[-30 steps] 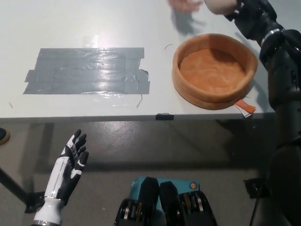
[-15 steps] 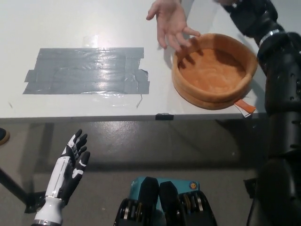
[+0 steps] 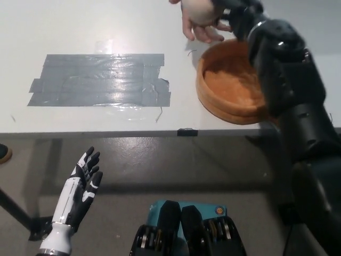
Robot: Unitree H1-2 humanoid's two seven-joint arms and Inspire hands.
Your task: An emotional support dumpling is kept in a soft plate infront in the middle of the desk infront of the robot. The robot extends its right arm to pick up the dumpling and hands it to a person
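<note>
The cream-coloured dumpling (image 3: 196, 9) sits at the top edge of the head view, with my black right hand (image 3: 233, 13) shut on it from the right. A person's open hand (image 3: 205, 33) lies palm up just beneath the dumpling, close to it. The soft orange plate (image 3: 229, 85) stands on the white desk (image 3: 80, 26) at the right, with nothing in it; my right forearm crosses over its right side and hides that part. My white left hand (image 3: 82, 184) rests open at the lower left, below the desk's front edge.
A large patch of grey tape (image 3: 101, 80) is stuck on the desk left of the plate. A small black clip (image 3: 186, 132) sits on the desk's front edge. Grey floor shows beneath the desk.
My right arm has swung left across the plate, bringing the dumpling over the person's palm. The person's hand drew back a little toward the top edge. My left hand has not moved.
</note>
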